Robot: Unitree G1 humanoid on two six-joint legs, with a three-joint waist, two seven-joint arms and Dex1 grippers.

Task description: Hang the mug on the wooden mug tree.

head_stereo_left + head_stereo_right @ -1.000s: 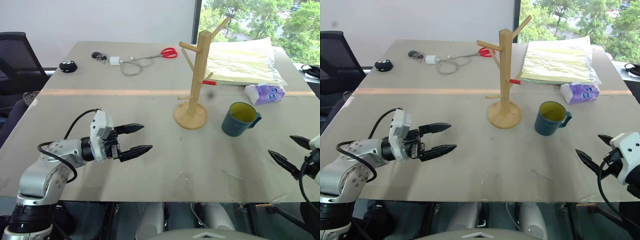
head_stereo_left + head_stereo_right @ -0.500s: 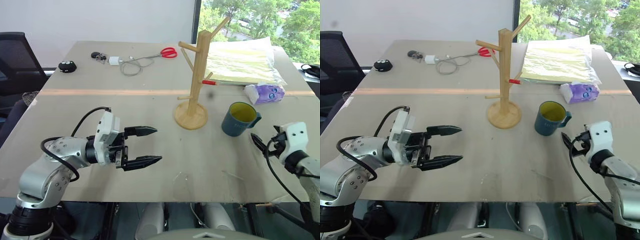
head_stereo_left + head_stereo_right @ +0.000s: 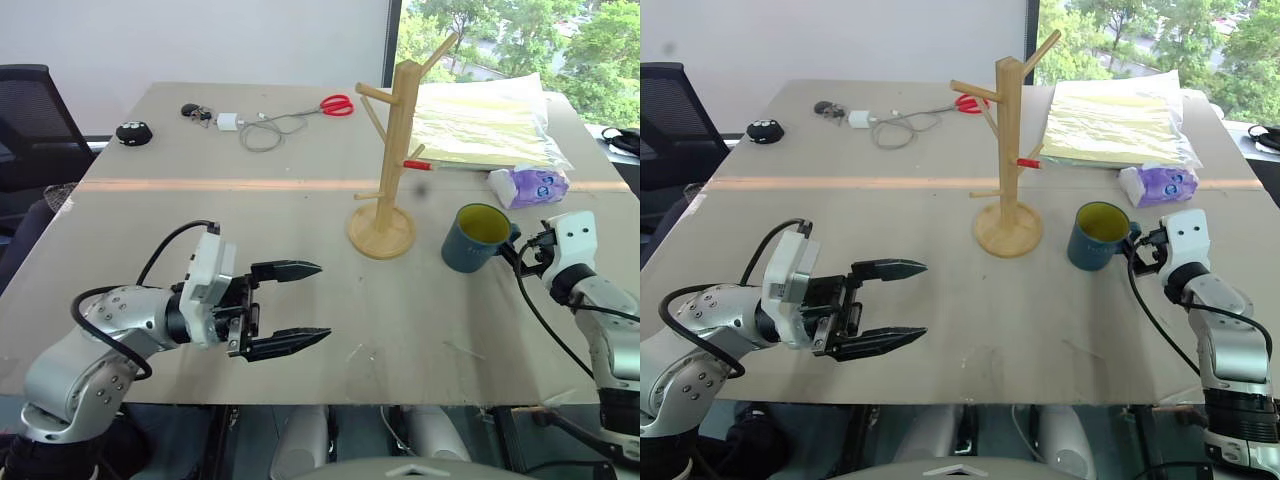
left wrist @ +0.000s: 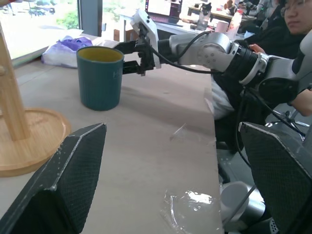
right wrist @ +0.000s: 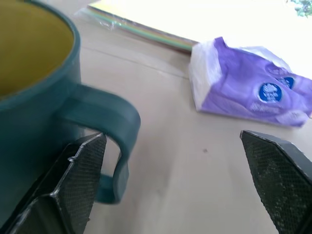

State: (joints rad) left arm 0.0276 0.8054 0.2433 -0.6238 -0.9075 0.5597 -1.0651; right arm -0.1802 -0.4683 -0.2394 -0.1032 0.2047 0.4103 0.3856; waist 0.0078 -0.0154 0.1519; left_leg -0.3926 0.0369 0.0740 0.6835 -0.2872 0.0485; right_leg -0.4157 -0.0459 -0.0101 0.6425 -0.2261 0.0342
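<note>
Right gripper (image 3: 1137,249), fingers spread wide, sits at the handle of the mug (image 3: 1095,236), nothing held. Mug stands upright on the table (image 3: 940,220), just right of the mug tree (image 3: 1008,150). Left gripper (image 3: 895,303) hovers, also wide.

The mug (image 3: 478,238) stands on the table (image 3: 200,220), right of the wooden mug tree (image 3: 392,160).

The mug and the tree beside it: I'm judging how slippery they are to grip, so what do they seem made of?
The mug looks like glazed ceramic: a smooth teal outside, a yellow-green inside and a thick rim, though coated metal cannot be ruled out. The tree looks like bare light wood: pale, matt, with pegs of the same wood.
</note>
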